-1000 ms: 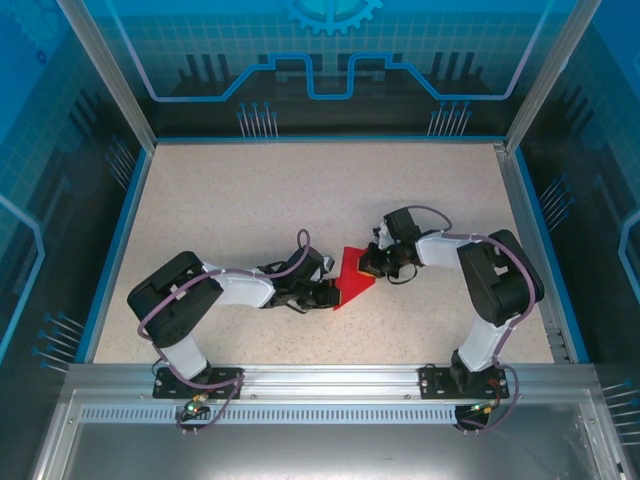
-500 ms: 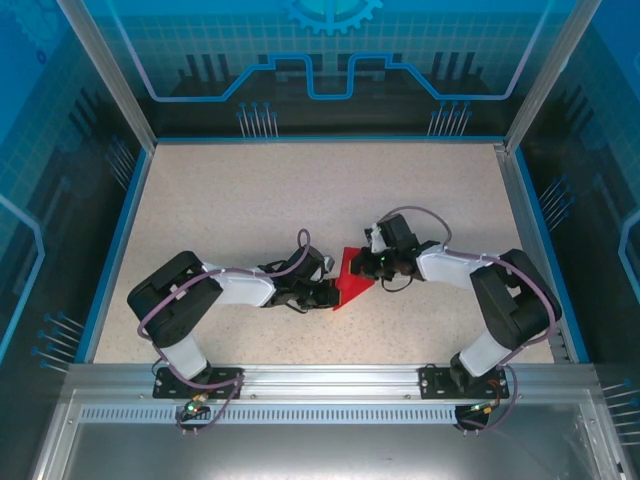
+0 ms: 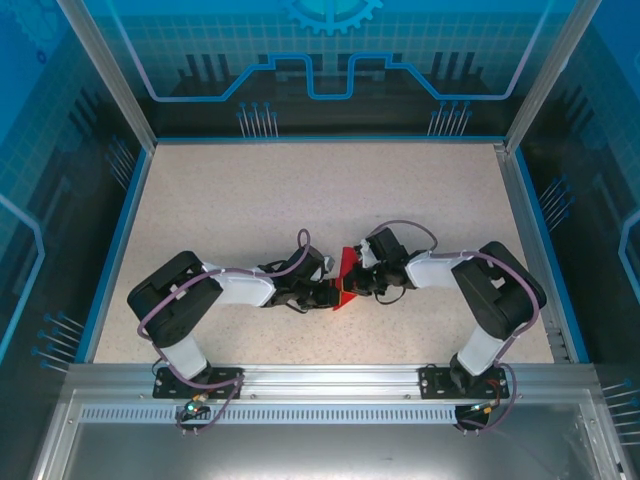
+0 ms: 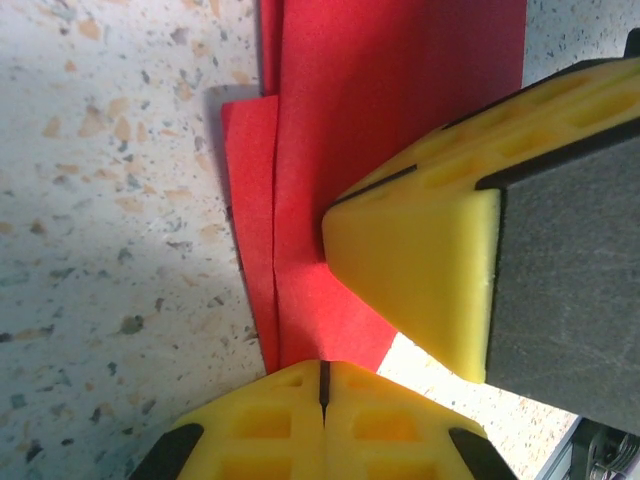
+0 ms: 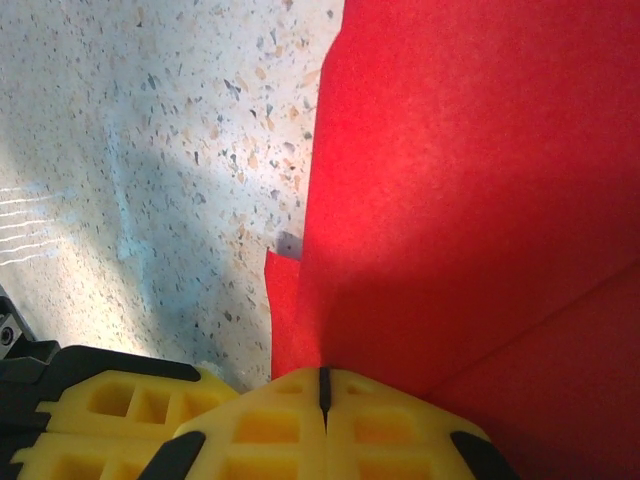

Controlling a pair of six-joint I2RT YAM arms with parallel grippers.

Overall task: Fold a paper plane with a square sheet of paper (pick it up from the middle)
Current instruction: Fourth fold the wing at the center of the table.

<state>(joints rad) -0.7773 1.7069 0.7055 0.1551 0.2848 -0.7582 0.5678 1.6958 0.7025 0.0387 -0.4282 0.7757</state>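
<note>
Table [image 3: 250, 200]: speckled beige top, blue rim.
On it: 1 folded red sheet of paper [image 3: 346, 266], lying between left claw [image 3: 333, 292] and right claw [image 3: 360, 284], touching both.

**Red sheet folded, lying flat at the jaw tips**

The square sheet of paper [image 3: 346, 270] is seen as plain bright red, folded into overlapping layers and laid flat. Its lower edge is met by the closed jaws of the left gripper [image 4: 322, 385], with a long crease and a narrow under-layer shown just left of them. Its edge is likewise touched by the closed jaws of the right gripper [image 5: 322, 392].
</note>
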